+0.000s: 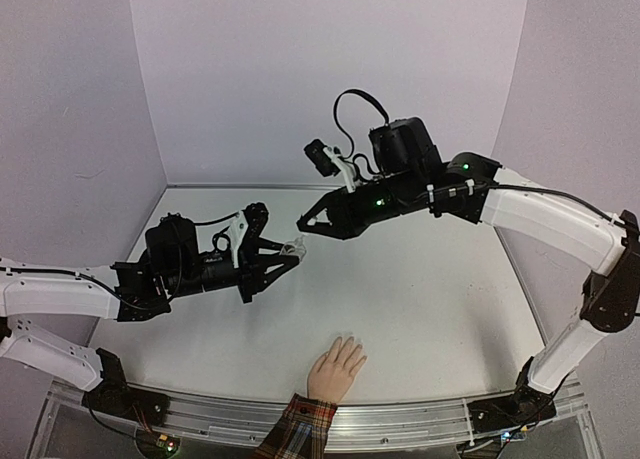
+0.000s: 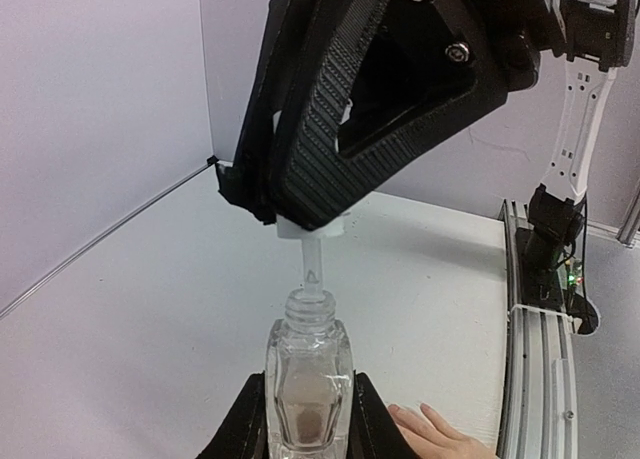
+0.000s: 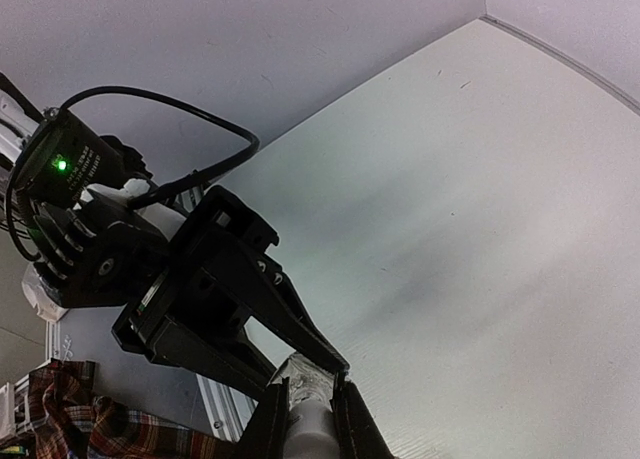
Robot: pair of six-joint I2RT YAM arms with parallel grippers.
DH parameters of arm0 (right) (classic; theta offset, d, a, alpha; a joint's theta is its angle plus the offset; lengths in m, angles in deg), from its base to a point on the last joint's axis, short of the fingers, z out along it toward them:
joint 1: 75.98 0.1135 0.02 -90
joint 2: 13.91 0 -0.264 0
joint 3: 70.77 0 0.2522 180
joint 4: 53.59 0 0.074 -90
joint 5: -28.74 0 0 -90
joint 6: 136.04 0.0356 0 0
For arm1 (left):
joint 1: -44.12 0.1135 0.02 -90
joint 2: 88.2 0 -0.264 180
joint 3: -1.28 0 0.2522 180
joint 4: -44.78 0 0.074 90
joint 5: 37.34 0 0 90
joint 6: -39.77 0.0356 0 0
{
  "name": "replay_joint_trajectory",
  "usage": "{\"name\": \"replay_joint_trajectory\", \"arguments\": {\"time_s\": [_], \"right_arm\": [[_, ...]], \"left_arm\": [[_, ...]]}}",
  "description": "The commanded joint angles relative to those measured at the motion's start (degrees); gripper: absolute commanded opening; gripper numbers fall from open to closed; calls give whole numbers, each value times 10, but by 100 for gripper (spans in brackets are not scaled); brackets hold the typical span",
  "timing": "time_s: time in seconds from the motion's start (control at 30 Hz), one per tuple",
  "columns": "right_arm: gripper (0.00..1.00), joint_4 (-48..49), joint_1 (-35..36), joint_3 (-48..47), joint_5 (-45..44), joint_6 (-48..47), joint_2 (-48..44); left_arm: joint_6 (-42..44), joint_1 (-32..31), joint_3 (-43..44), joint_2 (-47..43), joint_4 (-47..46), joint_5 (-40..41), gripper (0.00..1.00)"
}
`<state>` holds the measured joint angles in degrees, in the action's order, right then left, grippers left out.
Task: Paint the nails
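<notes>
A peach-coloured hand point(image 1: 337, 369) with a red plaid cuff point(image 1: 300, 425) lies palm down at the table's near edge. Its nails point(image 1: 351, 342) are too small to make out. Above the table's left middle, my left gripper point(image 1: 290, 256) is shut on a small clear bottle point(image 2: 308, 359). My right gripper point(image 1: 303, 222) is shut on the bottle's white cap point(image 3: 312, 434), just above the bottle's neck. The brush stem point(image 2: 311, 264) under the cap still reaches into the neck. The hand's fingertips point(image 2: 430, 424) show low on the right in the left wrist view.
Metal rails point(image 1: 400, 419) run along the near edge, with both arm bases on them. Grey walls close the table point(image 1: 440, 279) on three sides. The right arm's long white links point(image 1: 560, 229) arch over the table's right side.
</notes>
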<state>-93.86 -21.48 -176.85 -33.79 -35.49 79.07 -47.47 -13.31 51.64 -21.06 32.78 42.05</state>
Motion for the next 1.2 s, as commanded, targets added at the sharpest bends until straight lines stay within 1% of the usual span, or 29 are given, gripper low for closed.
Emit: {"name": "replay_joint_trajectory", "arguments": {"time_s": [0.0,0.33,0.5,0.63,0.7,0.8,0.87,0.97,1.07,1.17], "right_arm": [[0,18,-4,8,-11,2,-33],[0,19,-7,17,-21,5,-47],[0,24,-9,32,-54,20,-73],[0,30,-18,83,-115,31,-117],[0,30,-23,126,-146,27,-140],[0,30,-29,218,-174,-3,-171],[0,36,-29,285,-154,-39,-187],[0,73,-29,366,-111,-89,-212],[0,113,-29,418,-71,-145,-229],[0,130,-30,440,-17,-185,-210]], "left_arm": [[-1,-1,8,0,-13,7,0],[-1,-1,8,0,-14,10,0],[-3,-2,4,-1,-16,27,0],[-5,-2,-3,-6,-20,57,0],[-11,-1,-5,-9,-20,81,0],[-21,-1,-4,-12,-21,131,0],[-39,-1,-3,-12,-26,155,0],[-50,-2,4,-8,-30,164,0],[-54,-2,15,4,-34,167,0],[-57,-2,29,24,-37,174,0]]}}
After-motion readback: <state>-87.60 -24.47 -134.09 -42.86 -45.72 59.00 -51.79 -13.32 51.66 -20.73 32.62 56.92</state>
